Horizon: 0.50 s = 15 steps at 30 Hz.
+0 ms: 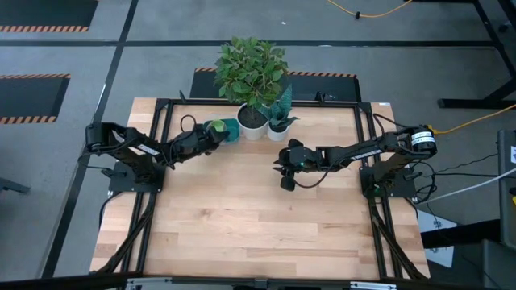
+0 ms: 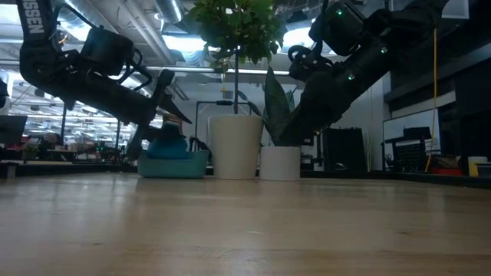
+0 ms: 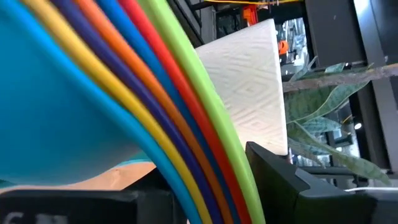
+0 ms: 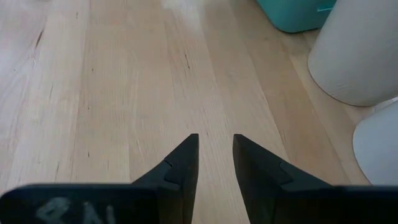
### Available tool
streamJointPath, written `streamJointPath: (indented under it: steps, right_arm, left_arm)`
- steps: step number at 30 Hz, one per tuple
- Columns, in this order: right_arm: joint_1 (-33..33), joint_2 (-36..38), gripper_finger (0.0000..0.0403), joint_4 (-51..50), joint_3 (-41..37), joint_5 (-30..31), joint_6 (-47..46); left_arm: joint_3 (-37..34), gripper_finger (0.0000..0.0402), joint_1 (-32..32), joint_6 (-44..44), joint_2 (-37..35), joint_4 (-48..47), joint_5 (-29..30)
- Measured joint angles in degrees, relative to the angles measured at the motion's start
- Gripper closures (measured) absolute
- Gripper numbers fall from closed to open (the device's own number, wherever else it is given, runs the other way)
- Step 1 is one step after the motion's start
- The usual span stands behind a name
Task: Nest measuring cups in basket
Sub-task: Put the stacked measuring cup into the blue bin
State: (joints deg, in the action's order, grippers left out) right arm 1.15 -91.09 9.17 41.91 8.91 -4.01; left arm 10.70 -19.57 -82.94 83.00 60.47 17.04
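High view: left gripper [image 1: 211,134] at basket [image 1: 228,129], upper centre, lowering nested measuring cups [image 1: 215,127]. Left wrist view: stack pinched by rims. Right wrist view: right gripper [image 4: 215,163] slightly parted, empty, parked clear.

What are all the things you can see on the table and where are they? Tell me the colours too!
measuring cups: one nested stack showing light blue, yellow, dark blue, orange, blue, red and green rims, at the basket in the left gripper's reach
basket: one, teal, far side of the table, left of the pots
big plant pot: one, white, holding a leafy green plant, beside the basket
small plant pot: one, white, holding long pointed leaves, right of the big pot
table: one, light wood, mostly bare in front
left gripper: dark, at the basket, by the cup stack
right gripper: dark, fingers slightly apart, holding nothing, above bare wood
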Motion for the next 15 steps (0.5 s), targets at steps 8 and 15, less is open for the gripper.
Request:
streamJointPath:
  steps: [8, 15]
  right_arm:
    - [0.02, 0.0, 0.0299, 0.02, 0.0, 0.0, 0.0]
    - [0.0, -0.02, 0.0299, 0.0, 0.0, 0.0, 0.0]
  left_arm:
    - [0.0, 0.0219, -0.02, -1.89, 0.0, -0.71, 0.94]
    - [0.0, 0.0185, 0.0, -2.44, 0.01, -1.05, 1.45]
